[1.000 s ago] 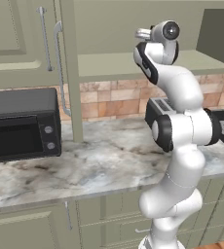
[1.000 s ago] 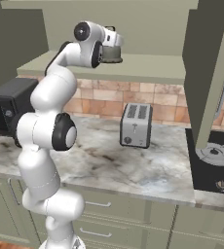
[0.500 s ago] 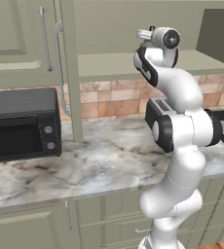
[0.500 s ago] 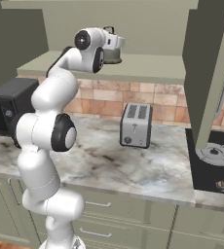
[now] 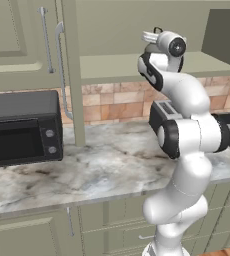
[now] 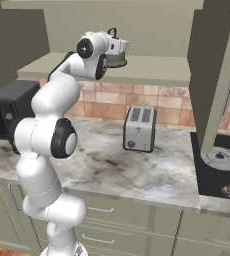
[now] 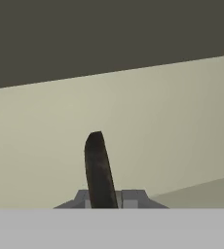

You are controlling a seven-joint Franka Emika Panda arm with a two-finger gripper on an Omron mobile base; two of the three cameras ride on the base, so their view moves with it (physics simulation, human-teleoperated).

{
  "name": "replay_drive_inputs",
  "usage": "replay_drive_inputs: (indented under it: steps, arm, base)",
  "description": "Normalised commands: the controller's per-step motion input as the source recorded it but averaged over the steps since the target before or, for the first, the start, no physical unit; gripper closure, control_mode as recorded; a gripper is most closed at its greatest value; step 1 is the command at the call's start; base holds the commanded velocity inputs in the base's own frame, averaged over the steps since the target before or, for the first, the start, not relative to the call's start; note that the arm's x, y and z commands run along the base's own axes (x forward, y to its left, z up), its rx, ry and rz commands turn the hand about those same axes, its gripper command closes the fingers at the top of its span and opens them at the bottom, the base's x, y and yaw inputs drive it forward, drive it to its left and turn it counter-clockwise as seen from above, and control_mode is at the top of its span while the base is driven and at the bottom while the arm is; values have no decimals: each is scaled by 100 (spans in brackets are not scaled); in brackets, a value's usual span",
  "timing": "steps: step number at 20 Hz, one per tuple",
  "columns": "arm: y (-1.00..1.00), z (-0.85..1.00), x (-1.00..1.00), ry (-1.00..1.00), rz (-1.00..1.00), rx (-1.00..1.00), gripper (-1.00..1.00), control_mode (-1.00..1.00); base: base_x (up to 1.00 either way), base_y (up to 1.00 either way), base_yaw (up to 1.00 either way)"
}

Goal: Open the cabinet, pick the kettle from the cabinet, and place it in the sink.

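Grey kettle point(image 6: 118, 58) seemingly in end effector point(image 7: 102, 197)

Lighting was even and soft, no clear source, no glare. No shadow lay under arm on counter point(image 5: 112, 170). Cabinet point(image 6: 137, 30) interior was dim. Hand view was low-contrast, soft; upper band dark. Rendered edges were slightly jagged, no distortion.

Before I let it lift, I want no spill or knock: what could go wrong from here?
The gripper is shut on the kettle's thin arched handle, so the body may swing or slip when raised. The kettle sits deep on the cabinet shelf; pulling out could clip the open door. The toaster stands directly below the exit path.
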Motion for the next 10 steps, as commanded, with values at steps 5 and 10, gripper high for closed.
replay_drive_inputs:
  steps: [5,10]
  arm:
    - [0,5,-33,-1,0,2,100,-100]
    - [0,11,-55,0,0,3,100,-100]
  base:
    - [0,0,0]
    - [0,0,0]
